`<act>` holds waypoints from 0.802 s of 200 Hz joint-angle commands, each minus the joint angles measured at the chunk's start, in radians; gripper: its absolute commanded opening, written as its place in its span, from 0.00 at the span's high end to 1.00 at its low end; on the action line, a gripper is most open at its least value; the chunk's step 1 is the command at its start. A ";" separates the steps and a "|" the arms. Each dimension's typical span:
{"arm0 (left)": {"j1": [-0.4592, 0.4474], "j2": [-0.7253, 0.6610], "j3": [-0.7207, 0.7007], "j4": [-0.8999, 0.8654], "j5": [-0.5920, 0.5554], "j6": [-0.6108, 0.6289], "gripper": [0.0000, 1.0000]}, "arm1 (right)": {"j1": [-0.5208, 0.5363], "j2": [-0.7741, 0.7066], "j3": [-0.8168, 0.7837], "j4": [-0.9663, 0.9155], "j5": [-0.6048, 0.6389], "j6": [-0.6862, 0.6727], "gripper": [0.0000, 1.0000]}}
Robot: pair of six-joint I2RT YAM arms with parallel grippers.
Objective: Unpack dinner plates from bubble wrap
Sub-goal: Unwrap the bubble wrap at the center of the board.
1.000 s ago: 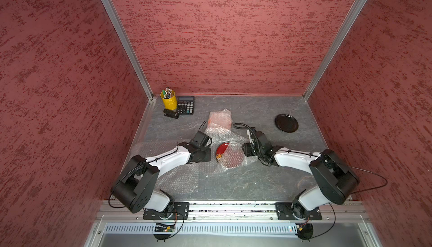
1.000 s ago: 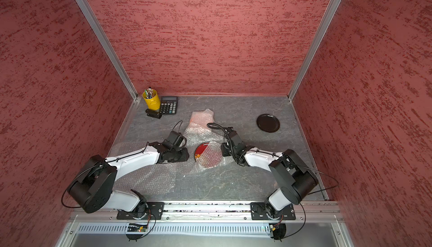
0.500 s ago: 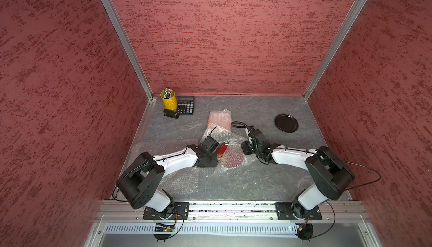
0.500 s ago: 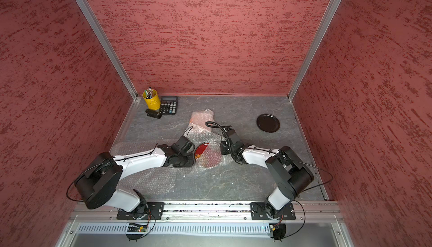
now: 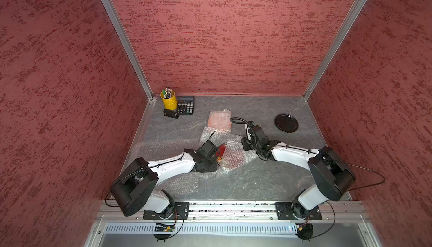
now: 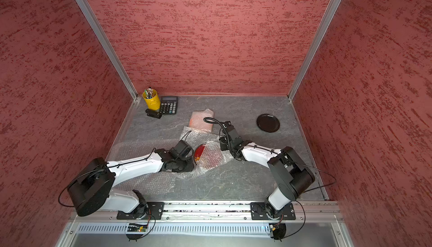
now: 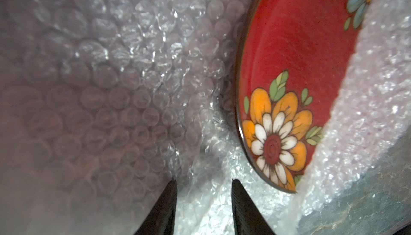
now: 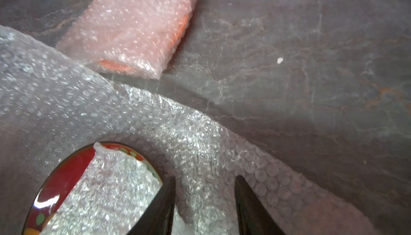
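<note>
A red flowered dinner plate (image 5: 221,149) (image 7: 295,67) lies mid-table on bubble wrap (image 5: 233,157), and a flap of the wrap covers its right part. My left gripper (image 7: 203,181) is open at the plate's left rim (image 6: 200,151), with crumpled wrap between its fingers. At the wrap's right edge my right gripper (image 8: 204,178) is open, low over the sheet beside the plate (image 8: 64,174). An orange plate (image 5: 219,121) (image 8: 133,27) sits behind, fully wrapped. A bare black plate (image 5: 286,123) (image 6: 268,122) lies at the back right.
A loose flat sheet of bubble wrap (image 5: 163,147) spreads under my left arm toward the front. A yellow pen cup (image 5: 168,98), a calculator (image 5: 185,105) and a small black stapler (image 5: 171,113) stand in the back left corner. Red walls enclose three sides.
My left gripper has moved right, up to the red plate's left rim. The right gripper has shifted slightly along the wrap's right edge. The plates have not moved.
</note>
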 commanded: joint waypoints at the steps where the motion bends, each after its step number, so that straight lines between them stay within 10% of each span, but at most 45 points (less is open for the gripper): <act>1: 0.002 -0.038 -0.019 -0.035 -0.043 -0.025 0.57 | -0.003 -0.003 0.049 0.027 -0.063 -0.037 0.53; 160: 0.013 -0.073 -0.090 0.026 -0.112 -0.079 0.56 | 0.006 0.262 0.273 -0.023 -0.303 -0.122 0.52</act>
